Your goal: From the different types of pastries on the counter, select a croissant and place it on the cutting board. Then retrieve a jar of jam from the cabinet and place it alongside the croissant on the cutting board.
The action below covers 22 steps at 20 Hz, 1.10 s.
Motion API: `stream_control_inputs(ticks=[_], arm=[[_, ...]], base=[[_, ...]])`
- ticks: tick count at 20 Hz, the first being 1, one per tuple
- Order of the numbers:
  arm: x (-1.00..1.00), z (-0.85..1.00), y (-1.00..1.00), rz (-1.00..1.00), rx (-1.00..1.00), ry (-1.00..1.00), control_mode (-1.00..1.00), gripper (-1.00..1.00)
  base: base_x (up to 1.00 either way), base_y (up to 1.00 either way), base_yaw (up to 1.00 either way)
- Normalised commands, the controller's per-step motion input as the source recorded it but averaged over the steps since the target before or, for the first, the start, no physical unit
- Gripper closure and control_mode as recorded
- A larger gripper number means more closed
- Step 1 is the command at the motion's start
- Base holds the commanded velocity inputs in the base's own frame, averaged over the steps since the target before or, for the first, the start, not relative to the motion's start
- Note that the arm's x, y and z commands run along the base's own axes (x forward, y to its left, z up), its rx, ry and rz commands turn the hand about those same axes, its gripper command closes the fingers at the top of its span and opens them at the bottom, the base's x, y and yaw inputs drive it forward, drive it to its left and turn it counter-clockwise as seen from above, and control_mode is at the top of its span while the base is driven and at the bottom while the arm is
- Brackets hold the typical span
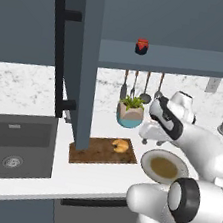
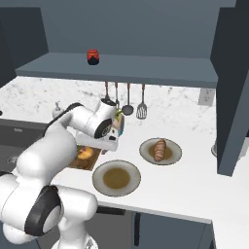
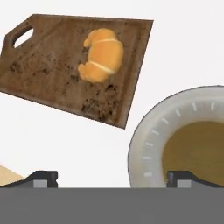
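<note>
Hovering over the counter (image 3: 65,144), my empty pincer (image 3: 113,179) stands apart; croissant (image 3: 101,54) lies on board (image 3: 43,65), jar (image 1: 142,46) on cabinet shelf (image 1: 191,62).

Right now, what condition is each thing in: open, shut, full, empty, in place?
cabinet door: swung open.
jar of jam: upright on the cabinet shelf, red lid on.
croissant: lying on the cutting board.
cutting board: flat on the counter, holding the croissant.
near plate: empty.
far plate: holding a dark brown pastry.
pincer: open, holding nothing.
sink: empty.
</note>
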Motion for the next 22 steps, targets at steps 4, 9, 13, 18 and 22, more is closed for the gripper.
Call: stream_control_inputs(ticks=[4, 9, 13, 18, 22], arm=[[-0.79, 0.69, -0.13, 0.05, 0.12, -0.26, -1.00, -1.00], [-0.56, 0.88, 0.06, 0.03, 0.02, -0.25, -1.00, -1.00], [-0.44, 0.91, 0.25, 0.00, 0.00, -0.24, -1.00, -1.00], [-0.43, 0.87, 0.16, 0.00, 0.00, -0.25, -1.00, -1.00], [-0.39, 0.92, 0.01, -0.01, 0.00, -0.24, -1.00, -1.00]], base=[[0.00, 0.00, 0.00], [0.00, 0.00, 0.00], [0.00, 0.00, 0.00], [0.00, 0.00, 0.00], [0.00, 0.00, 0.00]])
